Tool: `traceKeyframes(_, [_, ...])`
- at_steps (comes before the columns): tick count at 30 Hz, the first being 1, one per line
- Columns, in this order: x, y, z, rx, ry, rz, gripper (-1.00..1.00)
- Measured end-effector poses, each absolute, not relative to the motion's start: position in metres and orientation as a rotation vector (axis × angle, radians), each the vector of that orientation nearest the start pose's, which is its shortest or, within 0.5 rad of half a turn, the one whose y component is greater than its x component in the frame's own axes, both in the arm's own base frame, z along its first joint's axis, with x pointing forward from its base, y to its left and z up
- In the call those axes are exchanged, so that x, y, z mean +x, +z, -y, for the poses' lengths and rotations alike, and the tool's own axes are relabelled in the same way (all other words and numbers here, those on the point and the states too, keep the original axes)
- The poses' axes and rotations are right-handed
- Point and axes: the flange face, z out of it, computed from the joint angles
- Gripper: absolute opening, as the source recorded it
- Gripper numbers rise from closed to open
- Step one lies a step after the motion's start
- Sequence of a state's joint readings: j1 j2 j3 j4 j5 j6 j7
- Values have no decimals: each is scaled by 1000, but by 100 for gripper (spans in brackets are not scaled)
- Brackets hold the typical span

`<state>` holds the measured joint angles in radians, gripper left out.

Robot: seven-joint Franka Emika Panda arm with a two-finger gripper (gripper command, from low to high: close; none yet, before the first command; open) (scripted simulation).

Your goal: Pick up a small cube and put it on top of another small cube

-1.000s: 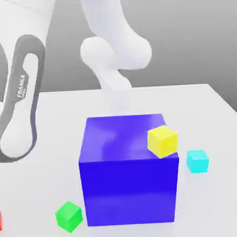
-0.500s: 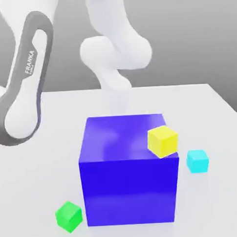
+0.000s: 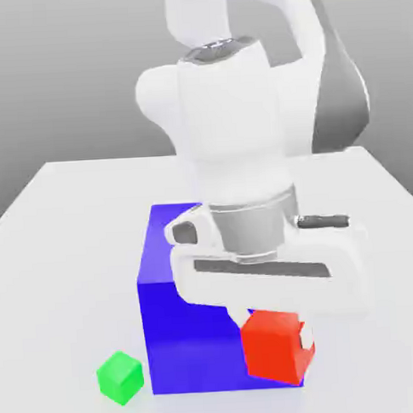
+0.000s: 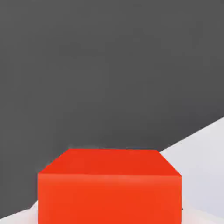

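Here, the white surface (image 3: pixel 67 251) spreads out under a grey backdrop, pale and bare toward its near corners. The white arm (image 3: pixel 238 97) comes down from above at centre, its bulky wrist and broad hand body standing in front of the big blue cube (image 3: pixel 178 331), covering that cube's top and the half on the exterior view's right. The blue cube sits on the surface, its near face showing dark and glossy. Below the hand, the gripper (image 3: pixel 277 347) points downward with its jaws clamped on the small red cube (image 3: pixel 273 345), which hangs in front of the blue cube's lower corner on the exterior view's right, tilted a little; whether it is clear of the surface cannot be told. A white finger (image 3: pixel 307 339) shows against the red cube's side. From the hand view, the same red cube (image 4: pixel 109 188) sits close up. The green cube (image 3: pixel 121 376) rests on the surface near the blue cube's near corner on the exterior view's left, apart from it.
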<state>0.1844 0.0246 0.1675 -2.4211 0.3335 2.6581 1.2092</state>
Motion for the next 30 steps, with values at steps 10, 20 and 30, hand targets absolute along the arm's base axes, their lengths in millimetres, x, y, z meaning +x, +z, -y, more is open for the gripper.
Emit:
traceKeyframes(10, [244, 288, -293, -2657, 20, -1446, -100])
traceKeyframes(20, [238, 223, -240, -2684, -109, -1743, -100])
traceKeyframes(30, [237, 190, -237, -2702, -112, -1748, -100])
